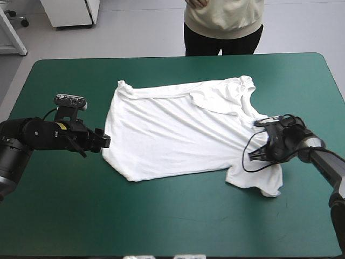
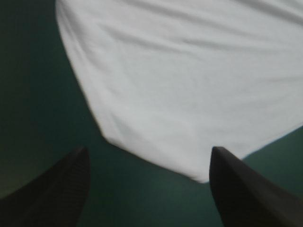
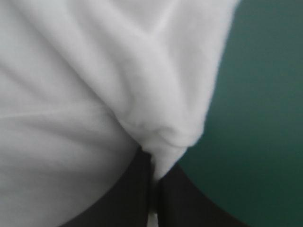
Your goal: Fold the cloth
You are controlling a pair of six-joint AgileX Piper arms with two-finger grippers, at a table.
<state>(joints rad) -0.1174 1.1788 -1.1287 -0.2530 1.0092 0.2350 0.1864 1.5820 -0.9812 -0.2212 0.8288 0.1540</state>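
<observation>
Black fingers [image 3: 132, 194] of the right gripper [image 3: 154, 163] are pressed together on a pinched ridge of the white T-shirt [image 1: 172, 129], at its right edge. The left gripper [image 2: 149, 150] gapes wide and empty, a corner of the shirt just ahead of it. The shirt lies spread, somewhat rumpled, in the middle of the teal-green table [image 1: 161, 216]; no fold looks made, so nearly all the work remains. How much cloth the right gripper holds is hidden.

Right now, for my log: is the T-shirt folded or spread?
Spread: the T-shirt lies flat on the teal-green cover; only its upper right part and the part pinched by the right gripper are bunched.
</observation>
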